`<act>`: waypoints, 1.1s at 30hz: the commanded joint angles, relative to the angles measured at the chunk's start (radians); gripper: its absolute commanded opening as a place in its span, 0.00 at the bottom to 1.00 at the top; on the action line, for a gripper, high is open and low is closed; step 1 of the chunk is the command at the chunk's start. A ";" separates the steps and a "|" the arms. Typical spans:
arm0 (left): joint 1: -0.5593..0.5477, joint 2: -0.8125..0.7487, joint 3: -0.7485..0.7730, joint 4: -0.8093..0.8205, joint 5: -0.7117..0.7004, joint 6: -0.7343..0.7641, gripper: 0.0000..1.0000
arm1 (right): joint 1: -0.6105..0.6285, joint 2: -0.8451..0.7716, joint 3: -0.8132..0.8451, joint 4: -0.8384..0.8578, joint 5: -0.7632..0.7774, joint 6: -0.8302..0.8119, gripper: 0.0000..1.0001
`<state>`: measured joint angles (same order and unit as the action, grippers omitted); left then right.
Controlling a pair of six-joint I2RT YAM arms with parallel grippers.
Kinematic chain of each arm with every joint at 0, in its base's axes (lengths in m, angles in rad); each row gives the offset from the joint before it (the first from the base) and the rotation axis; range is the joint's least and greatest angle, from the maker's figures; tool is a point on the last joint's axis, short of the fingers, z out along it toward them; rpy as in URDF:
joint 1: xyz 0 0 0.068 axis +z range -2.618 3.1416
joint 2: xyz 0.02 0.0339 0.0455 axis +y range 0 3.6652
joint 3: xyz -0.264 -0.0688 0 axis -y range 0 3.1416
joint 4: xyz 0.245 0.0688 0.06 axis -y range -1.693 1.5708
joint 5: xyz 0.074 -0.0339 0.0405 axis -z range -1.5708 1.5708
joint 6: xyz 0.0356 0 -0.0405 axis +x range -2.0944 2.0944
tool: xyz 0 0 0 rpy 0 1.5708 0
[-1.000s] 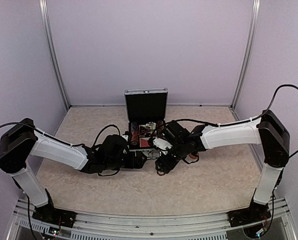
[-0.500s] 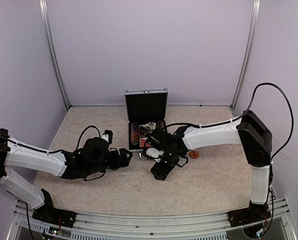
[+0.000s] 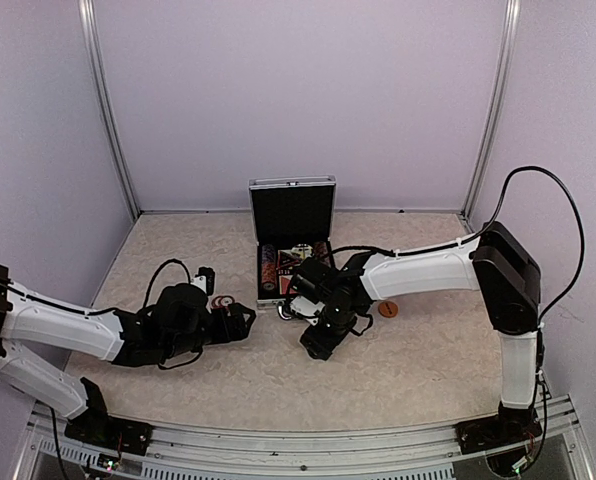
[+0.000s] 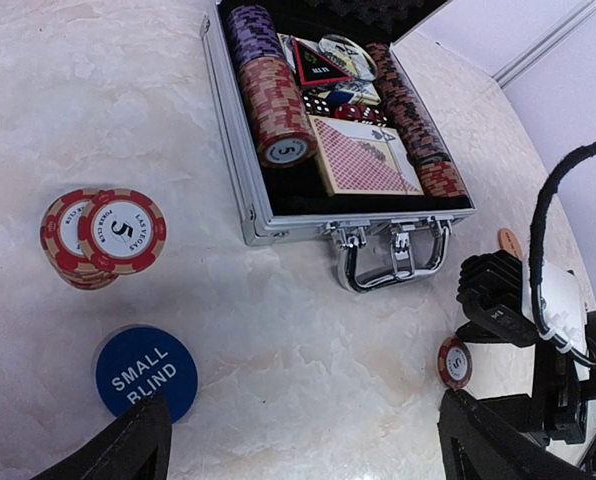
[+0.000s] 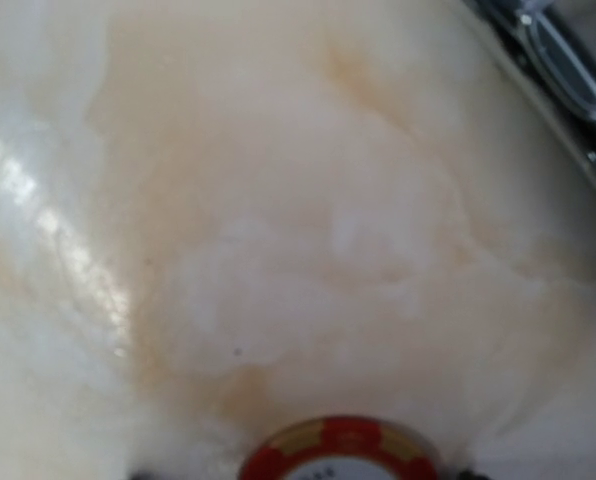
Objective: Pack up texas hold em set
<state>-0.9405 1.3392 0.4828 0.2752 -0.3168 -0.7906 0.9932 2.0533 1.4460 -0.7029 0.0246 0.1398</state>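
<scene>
Case sits open mid-desk in the top view, lid upright. The left fingers hang low to its left, by a chip stack. The right fingers point down just before it.

In the left wrist view, the left fingers stand wide apart, holding nothing. The case holds chip rows and a red-backed deck, with its handle nearest. A blue button lies by the stack, and a lone chip lies right.

In the right wrist view, that chip shows at the bottom edge. The right fingers are apart.
</scene>
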 commanded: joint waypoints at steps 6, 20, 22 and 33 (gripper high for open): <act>-0.004 -0.026 -0.018 0.032 -0.010 -0.018 0.91 | 0.005 0.031 -0.017 -0.021 0.014 0.001 0.50; -0.004 0.010 0.013 0.038 0.009 -0.024 0.92 | 0.004 -0.027 -0.044 0.020 0.041 -0.028 0.42; -0.004 0.018 0.004 0.058 0.018 -0.032 0.92 | 0.004 -0.041 -0.046 0.026 0.053 -0.032 0.42; -0.004 0.123 0.043 0.113 0.146 -0.022 0.92 | 0.004 -0.162 -0.057 0.080 0.064 -0.048 0.42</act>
<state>-0.9405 1.4261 0.4797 0.3363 -0.2417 -0.8227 0.9932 1.9709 1.4059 -0.6601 0.0681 0.1104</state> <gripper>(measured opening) 0.918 0.418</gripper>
